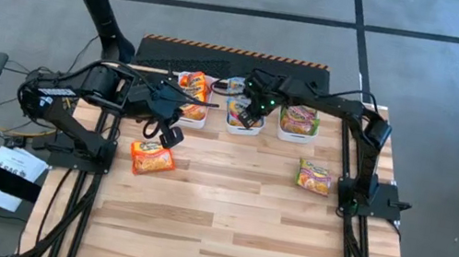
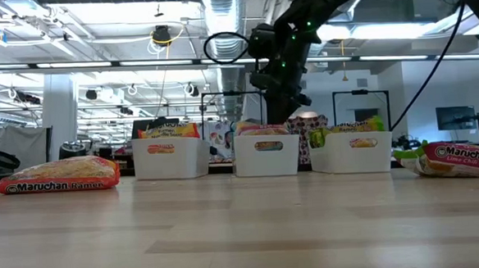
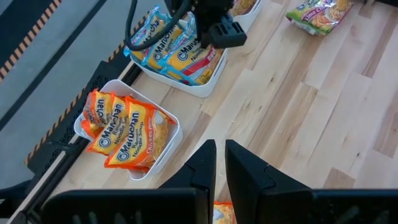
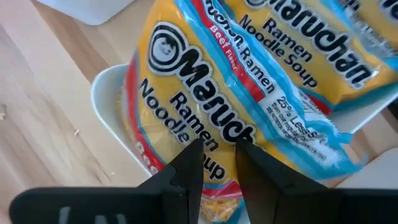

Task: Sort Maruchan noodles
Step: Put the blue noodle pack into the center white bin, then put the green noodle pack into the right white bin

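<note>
Sorting station, wooden table point(image 1: 231, 232), three white bins in a row along the far edge.

Left bin point(image 1: 190, 114): orange chicken-flavour Maruchan packets point(image 3: 124, 134), stacked upright.
Middle bin point(image 1: 243, 123): blue-trimmed beef-flavour packets point(image 4: 249, 81), heaped above the rim.
Right bin point(image 1: 296, 132): green-and-pink packets point(image 1: 299, 118).

Unsorted stock: one orange packet point(image 1: 153, 158) lying flat on the table near the left arm; one green-pink lime packet point(image 1: 315, 176) lying flat on the right side, well apart from the bins. No others are seen loose.

Right gripper point(image 4: 219, 155): positioned directly over the middle bin, fingers set narrowly apart, just above or against the topmost beef packet; whether that packet is pinched cannot be told.
Left gripper point(image 3: 220, 163): held above the table between the left bin and the loose orange packet, fingers nearly together, nothing between them.

Progress, as judged: most packets are binned by colour; two remain to be placed.
</note>
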Controlling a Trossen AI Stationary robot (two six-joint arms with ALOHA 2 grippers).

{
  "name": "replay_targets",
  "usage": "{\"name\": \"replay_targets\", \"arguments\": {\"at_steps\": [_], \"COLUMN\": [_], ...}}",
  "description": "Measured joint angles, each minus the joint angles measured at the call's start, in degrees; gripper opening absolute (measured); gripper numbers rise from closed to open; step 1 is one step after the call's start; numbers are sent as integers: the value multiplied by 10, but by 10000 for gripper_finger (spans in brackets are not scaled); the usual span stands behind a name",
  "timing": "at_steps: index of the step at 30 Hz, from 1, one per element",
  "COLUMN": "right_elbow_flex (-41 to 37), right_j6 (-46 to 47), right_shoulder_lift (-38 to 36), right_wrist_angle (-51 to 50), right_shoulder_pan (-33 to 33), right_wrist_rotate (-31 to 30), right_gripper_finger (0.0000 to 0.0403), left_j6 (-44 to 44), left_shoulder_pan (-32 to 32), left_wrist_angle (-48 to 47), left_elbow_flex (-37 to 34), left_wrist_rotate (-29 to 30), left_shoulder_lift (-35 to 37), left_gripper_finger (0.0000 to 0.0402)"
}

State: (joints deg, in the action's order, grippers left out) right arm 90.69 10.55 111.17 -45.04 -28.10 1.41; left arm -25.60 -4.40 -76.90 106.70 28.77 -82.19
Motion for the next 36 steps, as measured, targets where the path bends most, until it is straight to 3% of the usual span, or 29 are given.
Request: {"name": "replay_targets", "arguments": {"at_steps": [11,22,36], "right_elbow_flex": [82,150,148], "right_j6": [-22,-43,69], "right_shoulder_lift": [1,-4,-55], "right_wrist_angle": [-85,-258,-379], "right_shoulder_pan": [0,11,120], "right_wrist_rotate": [0,0,-9], "right_gripper_finger": [120,120,120], "left_j6": [-8,-19,-6], "left_shoulder_pan": [0,-3,-3], "left_wrist_angle": [-8,-24,-86], "left_elbow_flex": [0,0,0], "left_wrist_rotate": [-15,6,18], "left_shoulder_lift": [0,19,69], "left_gripper_finger": [25,25,25]}}
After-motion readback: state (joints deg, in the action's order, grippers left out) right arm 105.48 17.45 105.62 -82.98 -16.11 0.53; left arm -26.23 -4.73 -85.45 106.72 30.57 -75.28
